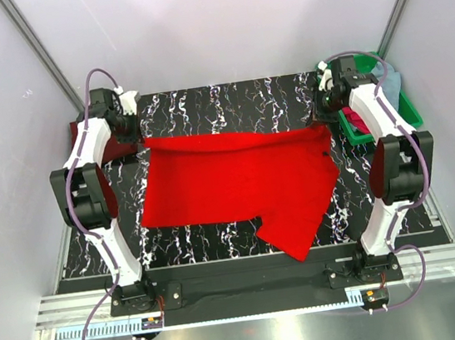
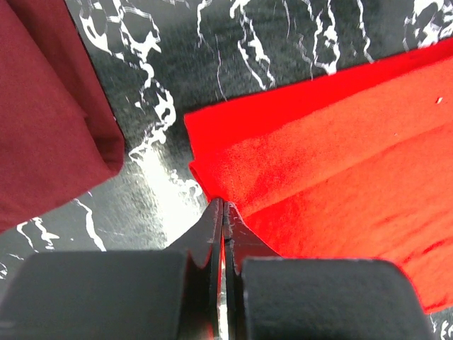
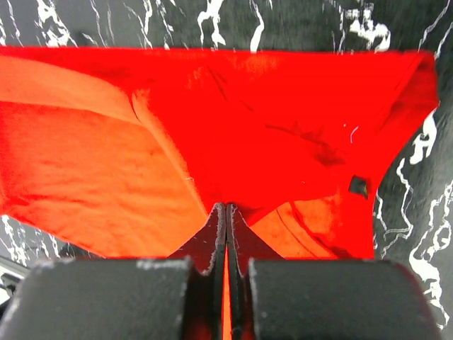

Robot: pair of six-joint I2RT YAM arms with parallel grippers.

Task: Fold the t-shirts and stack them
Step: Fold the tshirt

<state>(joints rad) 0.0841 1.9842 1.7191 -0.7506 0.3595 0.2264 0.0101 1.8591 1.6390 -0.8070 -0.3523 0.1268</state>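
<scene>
The bright red t-shirt (image 1: 237, 181) lies spread across the black marbled table, with one sleeve hanging toward the near edge. My left gripper (image 1: 134, 135) is shut on its far left corner (image 2: 212, 185). My right gripper (image 1: 327, 115) is shut on its far right corner, and red cloth (image 3: 233, 142) fills the right wrist view. The dark maroon t-shirt (image 2: 49, 106) lies folded just left of the left gripper. The magenta-pink t-shirt (image 1: 357, 123) and the pale grey-blue t-shirt (image 1: 389, 82) lie in the green tray.
The green plastic tray (image 1: 410, 115) stands at the back right, close behind the right arm. Pale walls enclose the table on the left, right and back. A metal rail runs along the near edge by the arm bases.
</scene>
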